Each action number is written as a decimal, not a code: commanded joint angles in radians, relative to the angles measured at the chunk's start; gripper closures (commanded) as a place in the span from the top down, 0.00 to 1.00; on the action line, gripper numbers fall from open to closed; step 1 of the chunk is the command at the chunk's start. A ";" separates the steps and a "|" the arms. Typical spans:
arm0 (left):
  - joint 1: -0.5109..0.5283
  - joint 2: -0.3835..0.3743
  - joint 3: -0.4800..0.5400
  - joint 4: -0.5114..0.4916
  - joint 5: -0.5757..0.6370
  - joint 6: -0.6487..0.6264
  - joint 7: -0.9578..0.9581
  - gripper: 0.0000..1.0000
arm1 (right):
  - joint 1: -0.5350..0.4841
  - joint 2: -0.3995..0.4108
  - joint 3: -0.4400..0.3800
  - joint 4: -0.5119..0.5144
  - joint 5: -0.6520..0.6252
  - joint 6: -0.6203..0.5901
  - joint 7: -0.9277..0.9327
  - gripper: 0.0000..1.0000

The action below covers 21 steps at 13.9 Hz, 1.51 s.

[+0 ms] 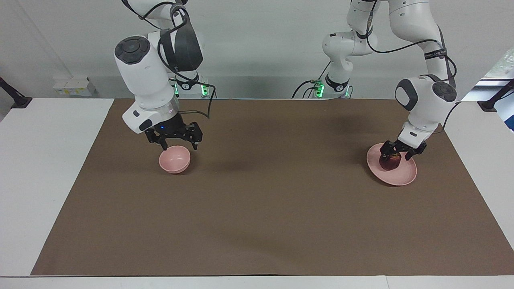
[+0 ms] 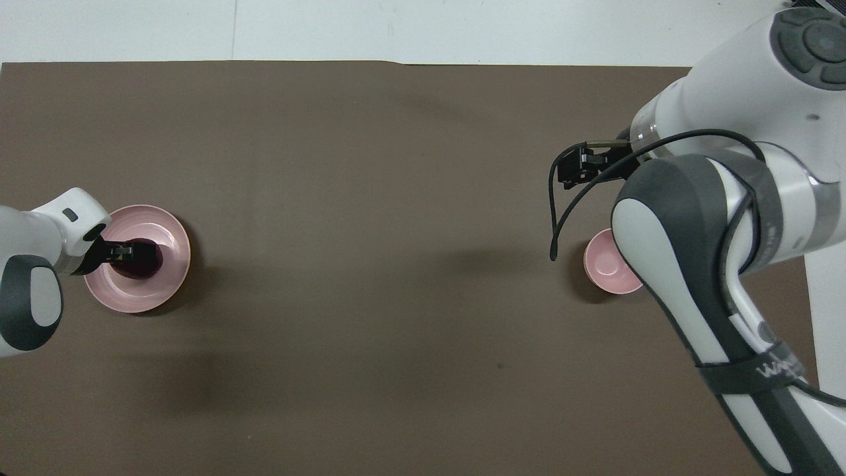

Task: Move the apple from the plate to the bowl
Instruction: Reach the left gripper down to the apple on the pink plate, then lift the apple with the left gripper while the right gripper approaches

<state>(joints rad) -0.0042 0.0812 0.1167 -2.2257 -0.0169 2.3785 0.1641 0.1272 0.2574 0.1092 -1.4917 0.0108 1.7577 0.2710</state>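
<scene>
The dark red apple lies on the pale pink plate at the left arm's end of the table. My left gripper is down on the plate, right at the apple's top. In the overhead view the left gripper covers part of the apple on the plate. The small pink bowl stands empty at the right arm's end. My right gripper hangs open well above the bowl's rim. In the overhead view the right arm hides part of the bowl.
A brown mat covers most of the white table. Plate and bowl stand far apart, with bare mat between them. Black clamp mounts stand at the table's two corners nearest the robots.
</scene>
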 commanded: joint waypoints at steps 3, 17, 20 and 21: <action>-0.002 -0.008 -0.008 0.020 0.014 0.012 0.008 0.00 | 0.048 0.017 0.009 -0.041 -0.017 0.061 0.114 1.00; -0.281 -0.161 -0.017 0.021 -0.265 -0.145 -0.166 0.00 | 0.109 0.034 0.012 -0.148 0.432 0.164 0.497 1.00; -0.361 -0.161 -0.017 0.015 -0.412 -0.105 -0.204 0.00 | 0.130 0.055 0.012 -0.147 0.530 0.226 0.625 1.00; -0.396 -0.161 -0.017 0.011 -0.438 -0.067 -0.225 0.00 | 0.137 0.060 0.012 -0.147 0.553 0.244 0.664 1.00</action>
<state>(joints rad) -0.3402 -0.0562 0.0833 -2.1901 -0.4023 2.2558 -0.0195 0.2587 0.3074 0.1137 -1.6312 0.5098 1.9573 0.8648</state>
